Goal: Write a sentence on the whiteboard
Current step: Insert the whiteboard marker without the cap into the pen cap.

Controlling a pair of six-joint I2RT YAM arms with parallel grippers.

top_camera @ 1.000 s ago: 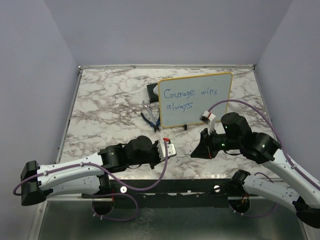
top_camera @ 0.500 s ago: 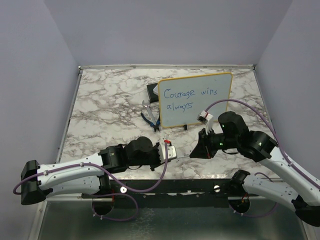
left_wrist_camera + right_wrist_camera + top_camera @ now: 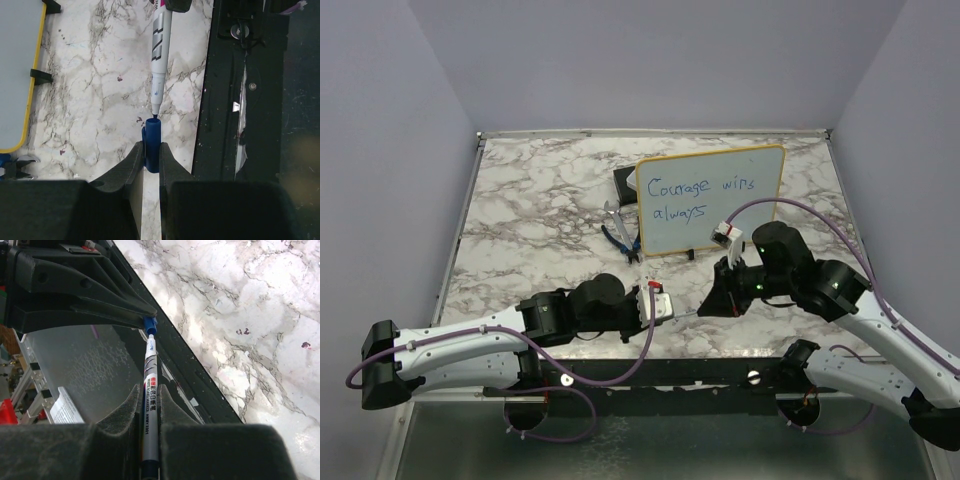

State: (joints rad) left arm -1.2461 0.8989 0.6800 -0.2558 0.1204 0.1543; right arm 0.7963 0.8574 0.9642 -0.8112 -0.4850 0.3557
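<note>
Step in hand, judged: recapping, since the whiteboard [image 3: 710, 200] at mid-worktop [image 3: 540, 200] already carries blue writing; the left hand [image 3: 151, 150] pinches the cap [image 3: 152, 134] and the right hand [image 3: 150, 395] clamps the marker [image 3: 151, 372], tip at the cap's mouth, so next is a straight axial push.

Bright even light, soft shadows; rt wrist view's tabletop [image 3: 260, 315] glares, fg blurry.
</note>
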